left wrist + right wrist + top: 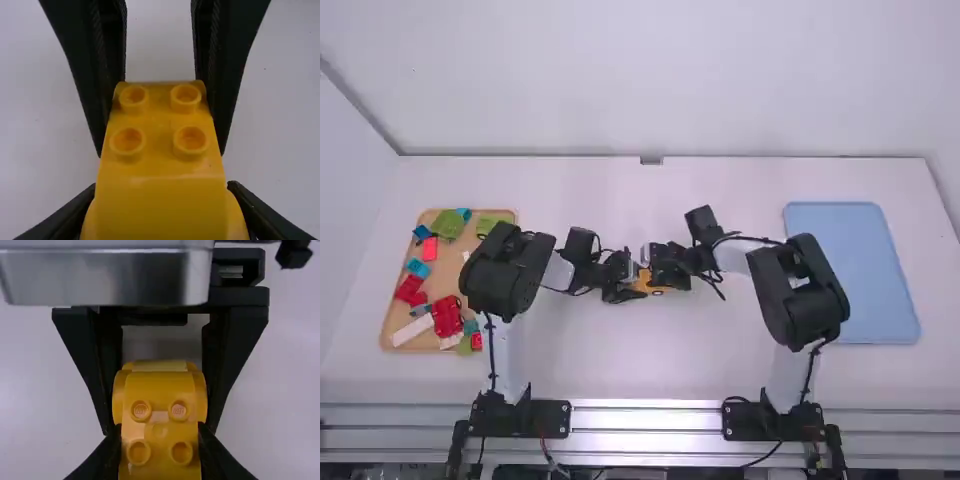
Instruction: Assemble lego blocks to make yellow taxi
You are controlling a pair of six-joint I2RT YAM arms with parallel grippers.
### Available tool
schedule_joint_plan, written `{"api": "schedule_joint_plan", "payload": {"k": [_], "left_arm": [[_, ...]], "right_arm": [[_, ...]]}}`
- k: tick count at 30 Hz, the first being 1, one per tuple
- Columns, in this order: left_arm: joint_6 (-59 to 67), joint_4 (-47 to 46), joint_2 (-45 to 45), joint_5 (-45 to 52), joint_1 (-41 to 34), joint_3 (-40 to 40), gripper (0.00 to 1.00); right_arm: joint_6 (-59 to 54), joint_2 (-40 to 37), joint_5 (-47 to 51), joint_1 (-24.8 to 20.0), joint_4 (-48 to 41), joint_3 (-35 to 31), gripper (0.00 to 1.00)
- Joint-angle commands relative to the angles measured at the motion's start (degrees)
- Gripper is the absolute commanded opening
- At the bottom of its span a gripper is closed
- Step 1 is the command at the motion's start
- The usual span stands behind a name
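Yellow plastic, one assembly (644, 281).

High view: Table (590, 365), white, carries two trays. The yellow assembly lies between the two grippers, roughly at mid-table, about halfway between near and far edges. Left gripper (629, 291) meets it from the left, right gripper (665, 272) from the right. Wooden tray (449, 264), one, sits by the table's left edge with loose blocks. Count there: at least two green blocks (448, 224) towards the tray's far edge; at least three red blocks (447, 316), including one near the tray's near right corner; at least two white blocks (412, 331) along its near part; some cyan, blue and teal ones, exact number unclear. Blue tray (850, 270), one, near the table's right edge.

Left wrist view: four round studs (191, 139) counted on the assembly's face, in two rows of two. Left gripper (161, 192), two fingers, clenched on the assembly's sides. Two fingers of the right gripper press the sides farther along, beside the studs.

Right wrist view: again four studs (180, 452), two by two. Right gripper (160, 431), two fingers, clamped on the narrower yellow part. Left gripper's two fingers flank the wider, rounded part beyond it.
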Motion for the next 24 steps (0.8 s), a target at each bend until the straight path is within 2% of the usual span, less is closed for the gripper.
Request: {"api": "schedule_joint_plan", "payload": {"k": [1, 4, 11, 17, 24], "left_arm": [[-0.5, -0.07, 0.79, -0.9, -0.44, 0.22, 0.42], [-0.5, -0.07, 0.79, -0.9, -0.44, 0.22, 0.42], [-0.5, -0.04, 0.79, -0.9, -0.44, 0.22, 0.41], [-0.52, -0.07, 0.79, -0.9, -0.42, 0.22, 0.41], [-0.52, -0.07, 0.79, -0.48, -0.44, 0.22, 0.39]], "right_arm": [[0.15, 3.91, 2.14, -0.04, 0.15, -2.36, 0.14], [-0.11, 3.74, -4.9, -2.01, 1.29, -2.38, 0.2], [-3.78, 3.74, -13.53, -4.9, 2.01, -2.43, 0.29], [-4.2, 3.74, -14.34, -5.27, 1.97, -2.43, 0.34], [-4.17, 3.74, -11.32, -3.28, 1.99, -2.43, 0.39]]}}
